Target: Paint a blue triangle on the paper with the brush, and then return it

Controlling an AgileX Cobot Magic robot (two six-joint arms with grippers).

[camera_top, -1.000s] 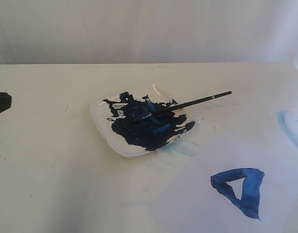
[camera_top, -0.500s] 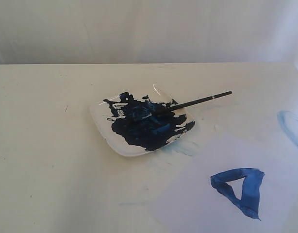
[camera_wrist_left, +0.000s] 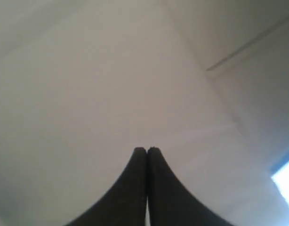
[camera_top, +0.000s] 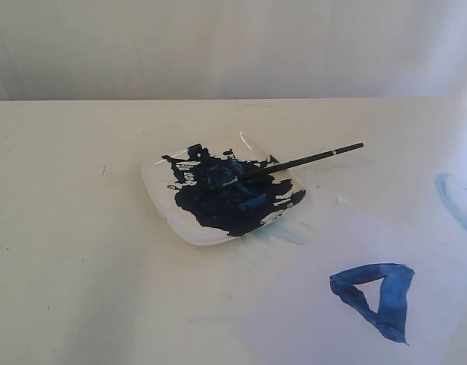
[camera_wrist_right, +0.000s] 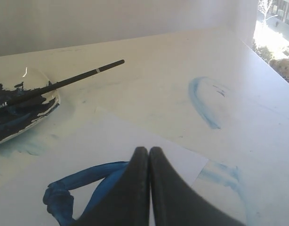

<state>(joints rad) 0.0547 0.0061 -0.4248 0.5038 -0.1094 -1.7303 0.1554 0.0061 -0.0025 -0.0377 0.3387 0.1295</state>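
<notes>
The black brush (camera_top: 294,162) lies across the square white plate (camera_top: 159,199), bristles in the dark blue paint, handle sticking out over the table; it also shows in the right wrist view (camera_wrist_right: 64,83). The blue triangle (camera_top: 376,296) sits on the paper (camera_top: 309,304) at the front right, and partly shows in the right wrist view (camera_wrist_right: 74,186) on the paper (camera_wrist_right: 111,141). My right gripper (camera_wrist_right: 149,149) is shut and empty above the paper's corner. My left gripper (camera_wrist_left: 147,149) is shut, facing a blank pale surface. Neither gripper appears in the exterior view.
A faint light-blue curved smear (camera_top: 454,199) marks the table at the far right, also seen in the right wrist view (camera_wrist_right: 201,101). Pale blue stains (camera_top: 283,232) lie between plate and paper. The table's far edge meets a white backdrop (camera_top: 233,46).
A dark gripper tip that showed at the exterior view's left edge a second ago has moved out of view. Brush, plate and paper have not moved.
</notes>
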